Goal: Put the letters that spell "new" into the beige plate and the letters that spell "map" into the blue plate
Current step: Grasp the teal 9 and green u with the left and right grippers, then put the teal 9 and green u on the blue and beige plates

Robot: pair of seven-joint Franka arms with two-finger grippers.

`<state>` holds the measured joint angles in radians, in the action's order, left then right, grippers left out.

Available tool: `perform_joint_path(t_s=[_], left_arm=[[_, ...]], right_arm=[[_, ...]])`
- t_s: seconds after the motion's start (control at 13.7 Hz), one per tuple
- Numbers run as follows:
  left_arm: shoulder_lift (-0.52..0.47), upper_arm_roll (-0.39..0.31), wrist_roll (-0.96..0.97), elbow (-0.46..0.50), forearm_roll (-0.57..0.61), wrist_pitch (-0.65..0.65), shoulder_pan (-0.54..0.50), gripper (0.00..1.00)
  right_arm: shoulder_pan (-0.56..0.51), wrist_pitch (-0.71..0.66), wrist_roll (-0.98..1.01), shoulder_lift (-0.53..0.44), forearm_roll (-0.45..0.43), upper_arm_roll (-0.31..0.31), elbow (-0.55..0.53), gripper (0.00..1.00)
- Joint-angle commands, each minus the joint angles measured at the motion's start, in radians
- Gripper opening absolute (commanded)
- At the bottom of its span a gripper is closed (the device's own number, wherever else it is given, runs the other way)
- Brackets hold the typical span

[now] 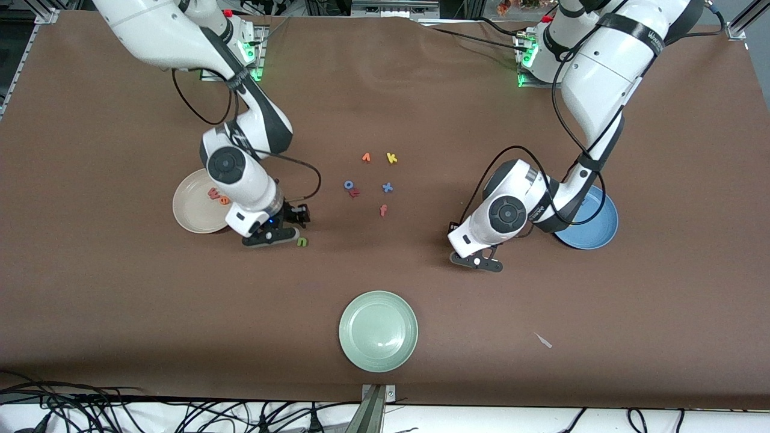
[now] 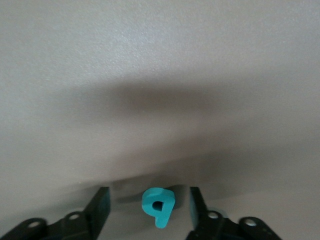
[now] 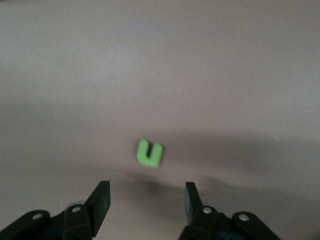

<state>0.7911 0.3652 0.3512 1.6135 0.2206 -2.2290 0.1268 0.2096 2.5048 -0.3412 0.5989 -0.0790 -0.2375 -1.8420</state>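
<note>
Brown cloth; foam teal "p" (image 2: 158,206) between apparently parted left pincer (image 2: 150,205).

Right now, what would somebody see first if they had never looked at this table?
Two big white arms stooping low over the brown table. The left pincer has its fingers apart around a tiny teal foam letter "p", by the round blue plate. The right pincer hangs open over a tiny green foam letter "n", beside the round beige plate, where the orange "e" and pinkish-red "w" already lie.
</note>
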Motion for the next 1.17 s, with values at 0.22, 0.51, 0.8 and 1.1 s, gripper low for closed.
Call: perform_joint_path(t_s=[0.22,0.51,0.8,1.1], left_arm=[[0.005,0.003,0.031,0.003,0.039,-0.011,0.002,0.18],[-0.018,0.003,0.043,-0.006,0.039,0.014,-0.009,0.09],[-0.095,0.000,-0.039,-0.043,0.040,0.170,-0.058,0.08],[-0.125,-0.006,-0.139,-0.032,0.039,0.367,-0.195,0.09]], right_arm=[[0.096,-0.006,-0.045,0.121,0.076,0.079,0.133,0.67],[0.097,-0.006,-0.047,0.122,0.073,0.087,0.118,0.62],[0.097,-0.003,-0.051,0.125,0.071,0.089,0.110,0.46],[0.097,0.037,-0.044,0.122,0.068,0.092,0.075,0.12]])
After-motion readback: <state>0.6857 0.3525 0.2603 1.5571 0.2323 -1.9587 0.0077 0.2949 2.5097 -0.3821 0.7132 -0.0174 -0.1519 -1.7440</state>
